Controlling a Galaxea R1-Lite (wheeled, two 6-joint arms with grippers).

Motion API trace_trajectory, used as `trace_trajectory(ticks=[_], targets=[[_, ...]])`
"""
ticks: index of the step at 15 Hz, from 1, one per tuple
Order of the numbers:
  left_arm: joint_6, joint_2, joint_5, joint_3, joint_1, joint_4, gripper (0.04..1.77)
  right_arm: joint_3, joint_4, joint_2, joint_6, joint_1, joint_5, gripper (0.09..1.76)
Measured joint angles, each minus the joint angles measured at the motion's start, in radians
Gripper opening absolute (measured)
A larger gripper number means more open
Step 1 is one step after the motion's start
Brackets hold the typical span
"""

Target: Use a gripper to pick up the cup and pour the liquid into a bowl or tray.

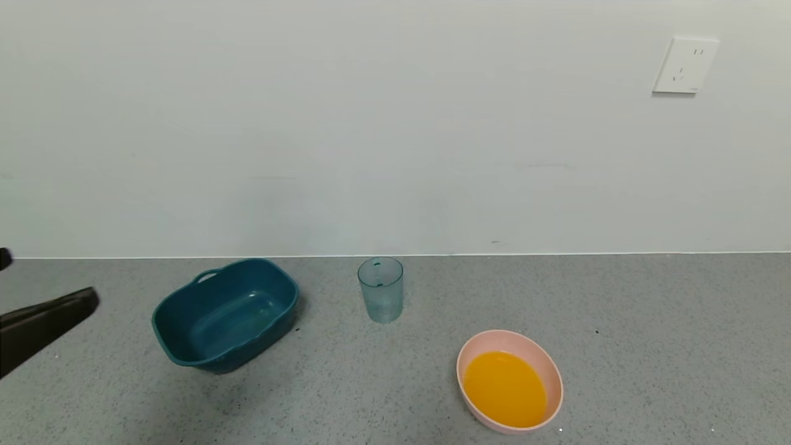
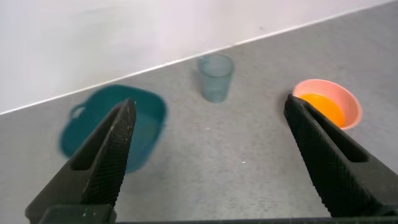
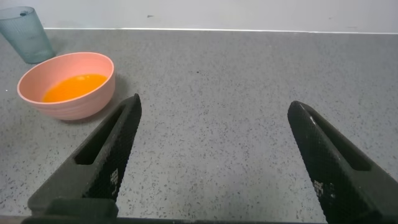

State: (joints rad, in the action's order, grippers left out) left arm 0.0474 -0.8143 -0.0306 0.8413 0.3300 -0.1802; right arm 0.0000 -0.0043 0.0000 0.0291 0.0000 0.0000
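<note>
Three vessels are carried by the grey speckled desk [image 1: 649, 346], which is backed by a white wall [image 1: 371, 123] bearing a socket plate [image 1: 685, 65]. Of these, the dark teal tub [image 1: 225, 315] is the largest; it is set toward the robot's left with its long axis running diagonally and a handle turned toward the wall. The pink bowl [image 1: 510, 379] is placed nearer the robot and to the right, and the orange liquid [image 1: 505, 388] is held inside it. The cup [image 1: 380, 289] is the smallest: it is stood upright between tub and bowl, close to the wall, with its long axis vertical and its mouth pointed up. No orange is seen in it.

In the head view only a dark part of the left arm is seen at the left edge, well apart from the cup. From the left wrist view the left end effector [image 2: 208, 158] is shown spread wide with nothing between its fingers [image 2: 112, 155], raised above the desk, with tub [image 2: 146, 124], cup [image 2: 216, 77] and bowl [image 2: 348, 102] all lying beyond it. The right end effector [image 3: 214, 155] is missed by the head view entirely; its own wrist view shows it spread wide and empty over bare desk, with the bowl [image 3: 68, 102] and the cup [image 3: 25, 34] off to one side, neither touched.
</note>
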Motion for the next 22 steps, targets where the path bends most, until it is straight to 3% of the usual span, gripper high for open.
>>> trace_trajectory(ticks=[4, 8, 15, 18, 22], targets=[[0.031, 0.205, 0.001, -0.003, -0.165, -0.133, 1.71, 0.0, 0.0, 0.0, 0.0, 0.0, 0.0, 1.71], [0.033, 0.398, 0.002, 0.016, -0.286, -0.268, 1.71, 0.0, 0.0, 0.0, 0.0, 0.0, 0.0, 1.71], [0.014, 0.623, -0.018, -0.121, -0.344, -0.263, 1.72, 0.0, 0.0, 0.0, 0.0, 0.0, 0.0, 1.71], [-0.006, 0.714, -0.028, -0.25, -0.337, -0.162, 1.72, 0.0, 0.0, 0.0, 0.0, 0.0, 0.0, 1.71], [-0.01, 0.791, -0.031, -0.499, -0.333, 0.134, 1.72, 0.0, 0.0, 0.0, 0.0, 0.0, 0.0, 1.71]])
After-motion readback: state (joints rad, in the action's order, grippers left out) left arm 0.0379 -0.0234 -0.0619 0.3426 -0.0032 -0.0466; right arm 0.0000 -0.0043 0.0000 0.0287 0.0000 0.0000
